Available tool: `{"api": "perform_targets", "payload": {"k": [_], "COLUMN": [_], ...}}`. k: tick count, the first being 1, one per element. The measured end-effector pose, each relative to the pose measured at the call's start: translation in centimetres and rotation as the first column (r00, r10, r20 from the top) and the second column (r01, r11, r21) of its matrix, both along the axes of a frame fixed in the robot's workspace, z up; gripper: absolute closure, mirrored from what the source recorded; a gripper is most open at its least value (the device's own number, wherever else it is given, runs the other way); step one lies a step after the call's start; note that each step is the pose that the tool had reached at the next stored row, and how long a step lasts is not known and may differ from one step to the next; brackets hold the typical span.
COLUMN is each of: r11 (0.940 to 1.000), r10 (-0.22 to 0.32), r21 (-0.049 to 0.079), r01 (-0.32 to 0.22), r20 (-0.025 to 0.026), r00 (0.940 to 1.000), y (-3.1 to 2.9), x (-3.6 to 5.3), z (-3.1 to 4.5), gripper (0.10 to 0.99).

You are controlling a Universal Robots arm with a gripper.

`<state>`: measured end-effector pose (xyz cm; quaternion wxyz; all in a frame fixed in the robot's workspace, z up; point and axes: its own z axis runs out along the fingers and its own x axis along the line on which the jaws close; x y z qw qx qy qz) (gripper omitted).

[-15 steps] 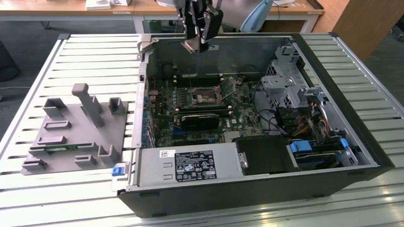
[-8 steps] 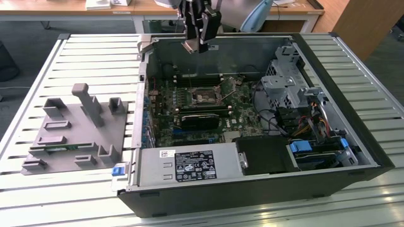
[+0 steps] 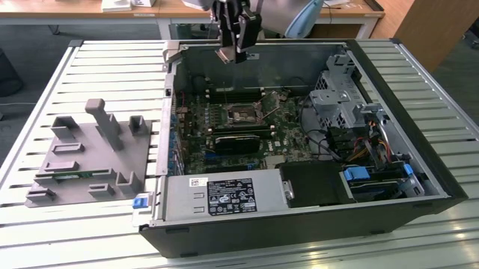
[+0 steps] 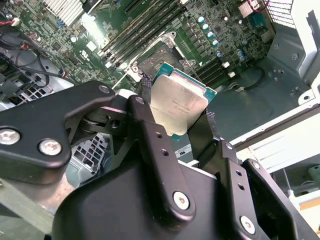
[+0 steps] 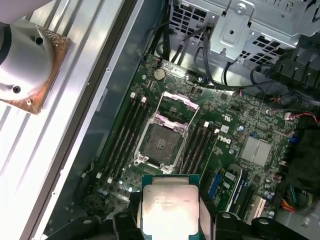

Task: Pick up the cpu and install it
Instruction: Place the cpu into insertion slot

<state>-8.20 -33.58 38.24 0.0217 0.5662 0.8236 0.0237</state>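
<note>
The cpu [image 4: 179, 102] is a flat square chip with a shiny silver top and a green rim. My gripper [image 4: 177, 112] is shut on it, one black finger on each of two opposite edges. In the exterior view the gripper [image 3: 238, 49] hangs over the far wall of the open computer case [image 3: 419, 168], with the cpu [image 3: 228, 54] at its tip, well above the motherboard. In the first wrist view the cpu [image 5: 169, 205] sits between the fingers, and the bare cpu socket [image 5: 161, 145] lies below it with its metal frame swung open. The socket [image 3: 243, 116] is mid-board.
A grey holder fixture [image 3: 90, 157] with a green memory stick [image 3: 71, 176] stands on the slatted table at the exterior view's left. Inside the case are a power supply [image 3: 224, 196], a drive cage [image 3: 337, 95], cables and a black block [image 3: 235, 143] near the socket.
</note>
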Motion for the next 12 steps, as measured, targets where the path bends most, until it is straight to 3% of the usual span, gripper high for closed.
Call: {"api": "perform_targets", "payload": {"k": [6,12], "r11": [0.9967,0.9827], "r10": [-0.082,-0.185], "r21": [0.0,0.0], "r01": [0.082,0.185], "r20": [0.0,-0.0001], "r00": [0.9967,0.9827], "y": [0.01,0.02], "x": [0.0,0.0], "z": [-0.16,-0.32], "gripper": [0.545,0.545]}}
